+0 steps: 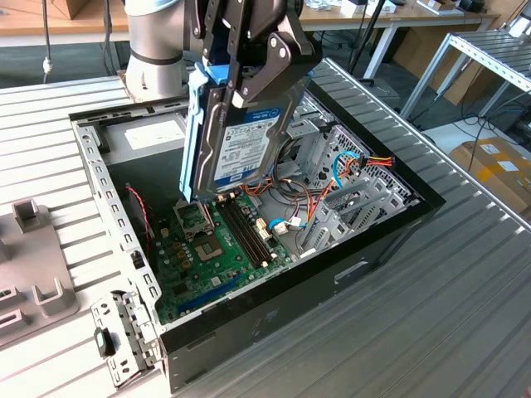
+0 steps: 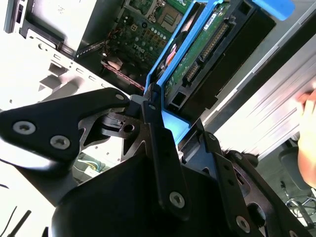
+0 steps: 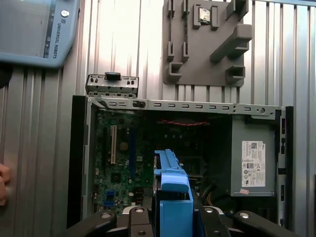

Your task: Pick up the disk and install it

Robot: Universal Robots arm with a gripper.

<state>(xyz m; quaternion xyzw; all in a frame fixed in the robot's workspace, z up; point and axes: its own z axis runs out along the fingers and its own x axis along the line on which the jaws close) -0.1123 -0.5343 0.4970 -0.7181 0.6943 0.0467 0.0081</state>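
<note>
Tabletop of ribbed grey metal bears the open black computer case, laid on its side so the green motherboard faces up, which gives access from above. In the exterior view the tall grey metal drive cage stands toward two o'clock from the case's middle. The flat, dark rectangular disk, framed by a bright blue plastic carrier, hangs on edge above the board at about twelve o'clock, apart from the cage. The black gripper is clamped on the disk's upper, tabbed end, probably to leave the long body free for sliding into a bay.
</note>
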